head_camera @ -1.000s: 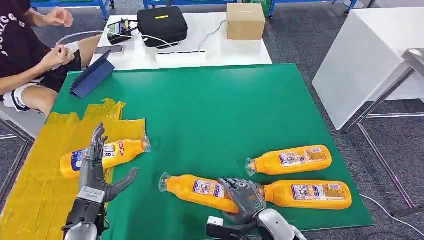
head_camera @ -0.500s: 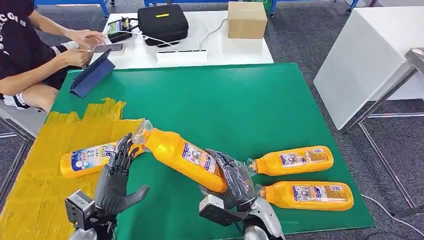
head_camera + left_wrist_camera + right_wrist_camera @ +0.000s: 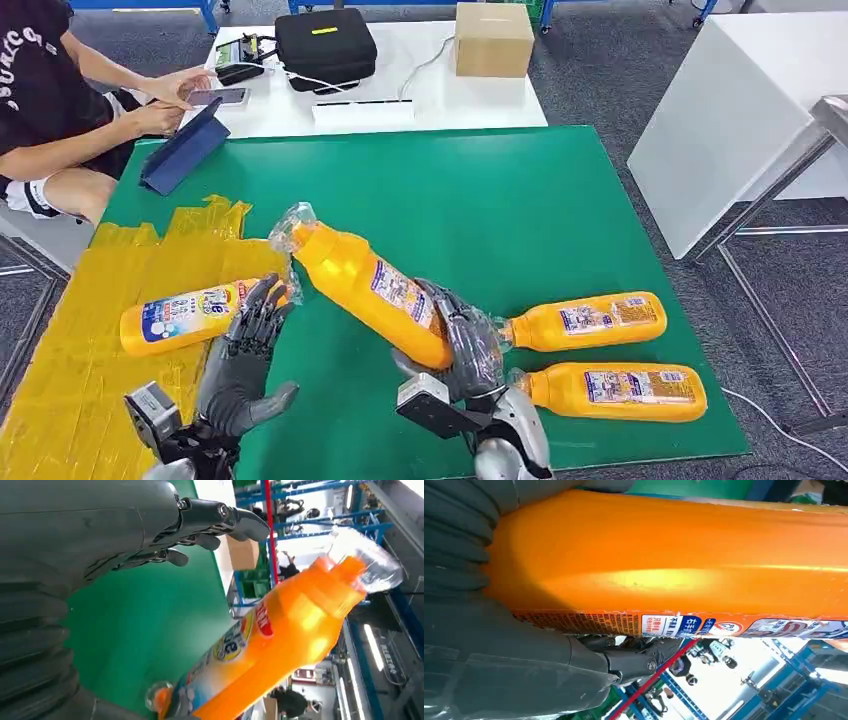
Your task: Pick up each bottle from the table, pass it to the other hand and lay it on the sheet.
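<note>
Fingers around lifted bottle

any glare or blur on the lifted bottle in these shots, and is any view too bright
Head view: evenly lit and sharp; the lifted bottle in the right hand shows little glare. Left wrist view: bright highlights on the bottle's shoulder, background lights washed out, left hand in shade. Right wrist view: a broad soft highlight along the bottle, its label print soft, the background below pale and overexposed.
</note>
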`<action>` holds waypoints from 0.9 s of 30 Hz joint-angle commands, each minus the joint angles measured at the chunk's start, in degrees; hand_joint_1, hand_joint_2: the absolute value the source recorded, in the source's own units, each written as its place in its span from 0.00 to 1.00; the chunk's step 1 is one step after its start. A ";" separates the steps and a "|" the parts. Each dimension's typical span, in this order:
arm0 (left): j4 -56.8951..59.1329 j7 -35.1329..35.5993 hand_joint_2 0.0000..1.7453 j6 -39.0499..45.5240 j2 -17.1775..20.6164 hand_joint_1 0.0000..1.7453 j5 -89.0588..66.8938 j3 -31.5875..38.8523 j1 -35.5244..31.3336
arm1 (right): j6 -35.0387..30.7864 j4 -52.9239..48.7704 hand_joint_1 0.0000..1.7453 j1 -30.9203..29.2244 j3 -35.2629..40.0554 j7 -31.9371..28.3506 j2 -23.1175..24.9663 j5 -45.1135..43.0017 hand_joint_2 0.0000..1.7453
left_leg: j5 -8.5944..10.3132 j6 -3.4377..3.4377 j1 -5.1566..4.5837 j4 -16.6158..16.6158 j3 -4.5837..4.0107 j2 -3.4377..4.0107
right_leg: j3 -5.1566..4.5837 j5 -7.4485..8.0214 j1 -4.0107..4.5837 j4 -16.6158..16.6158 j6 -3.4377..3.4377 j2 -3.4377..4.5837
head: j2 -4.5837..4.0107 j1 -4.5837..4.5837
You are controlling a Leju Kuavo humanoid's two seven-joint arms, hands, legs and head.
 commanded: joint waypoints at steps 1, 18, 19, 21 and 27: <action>5.98 0.84 1.00 -1.23 1.74 0.00 1.76 -2.37 -3.86 | 1.11 10.51 1.00 -5.04 3.93 -1.17 2.34 0.24 1.00 | -0.02 -0.01 0.00 -0.07 0.15 0.10 | 0.14 -0.01 0.01 -0.08 0.00 0.02 | 0.00 0.00; 10.74 1.84 1.00 -2.69 2.13 0.00 7.47 -1.64 -6.79 | -0.64 18.64 1.00 -7.11 18.17 -2.80 4.55 4.57 1.00 | -0.04 -0.02 -0.01 -0.09 0.15 0.10 | 0.14 -0.05 0.01 -0.07 0.00 0.01 | 0.00 0.04; 11.01 1.96 1.00 -3.08 2.25 0.00 8.36 -1.48 -6.82 | -0.43 18.52 1.00 -7.20 18.89 -2.38 4.27 4.31 1.00 | -0.09 -0.02 -0.01 -0.11 0.25 0.15 | 0.25 -0.09 0.02 -0.10 0.00 0.01 | 0.00 0.02; 11.05 1.99 1.00 -3.23 2.26 0.00 8.65 -1.44 -6.81 | -0.59 18.62 1.00 -7.24 19.02 -2.14 4.24 4.39 1.00 | -0.05 -0.02 0.00 -0.08 0.14 0.11 | 0.14 -0.05 0.02 -0.07 -0.01 0.01 | 0.00 0.04; 10.23 1.31 1.00 -5.34 2.27 0.00 11.99 -0.77 -6.59 | -1.62 21.35 1.00 -7.70 20.85 -1.62 4.30 5.98 1.00 | -0.05 -0.04 0.02 -0.08 0.14 0.09 | 0.14 -0.06 0.02 -0.07 -0.02 -0.02 | 0.00 0.02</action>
